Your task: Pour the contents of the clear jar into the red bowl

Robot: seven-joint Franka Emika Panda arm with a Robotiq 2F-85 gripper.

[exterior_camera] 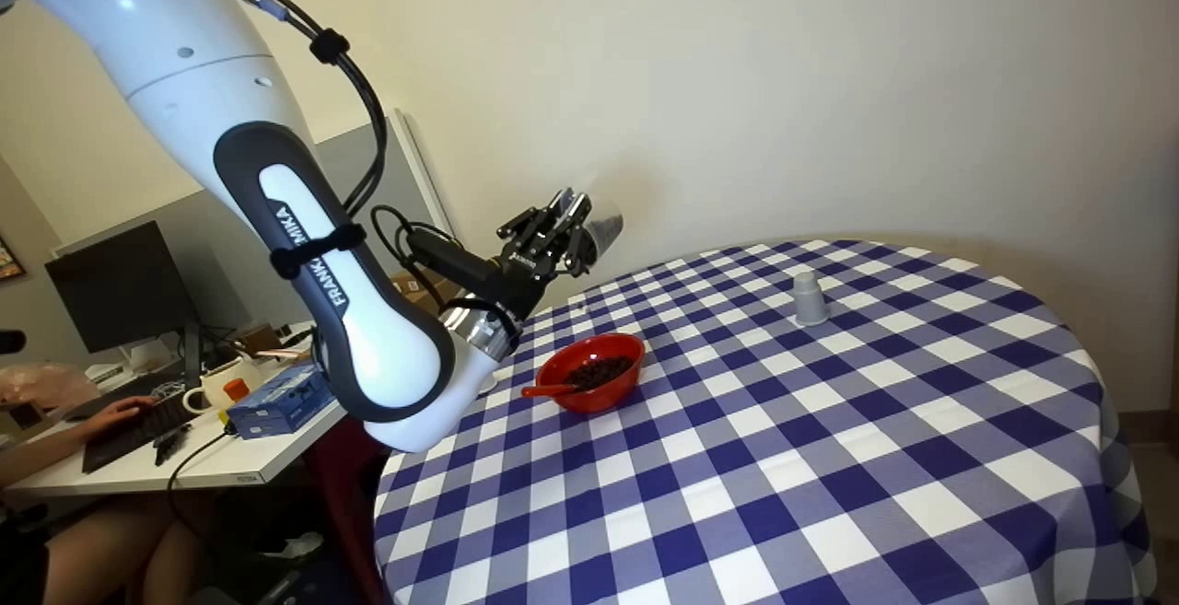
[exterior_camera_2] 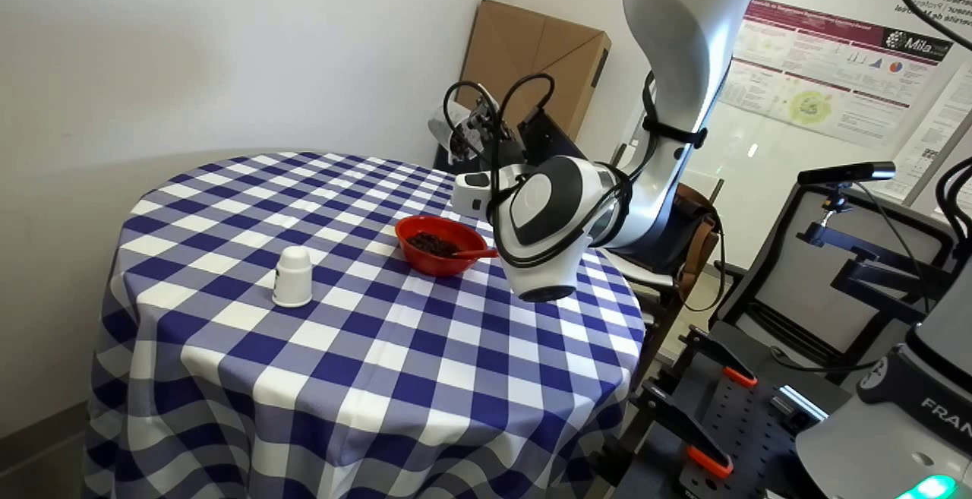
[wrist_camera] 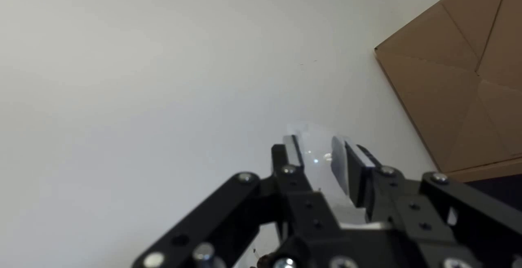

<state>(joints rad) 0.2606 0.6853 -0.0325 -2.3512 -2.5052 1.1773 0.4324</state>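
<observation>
One jar [exterior_camera: 605, 224] is grasped in the tool [wrist_camera: 321, 156], up off the surface [exterior_camera: 792, 458]; in both exterior views it looks aslant and set beyond the bowl [exterior_camera_2: 433, 265] rather than squarely above it, though which way its mouth points I cannot tell; dark bits [exterior_camera: 599, 373] lie in the bowl, so I judge the pour well along or done; a dark patch [exterior_camera: 601, 238] shows through the jar's side in an exterior view, and how much remains inside is unclear. The likeliest trouble is a spill; if bits remain and the mouth dips while away from the bowl, they would land on the surface; a turn made too early or too fast would be the cause. A slip comes next; the side looks smooth, and a jar pinched off its balance point could swivel in the tool as its load shifts. The handle [exterior_camera_2: 477, 254] is a third weak spot; it juts from the bowl towards the arm [exterior_camera_2: 554, 210], so a low sweep could snag it and tip the bowl; the cup [exterior_camera_2: 294, 279] stands well apart on the surface; it should be in danger only from a wide swing or the jar set down on that side.
</observation>
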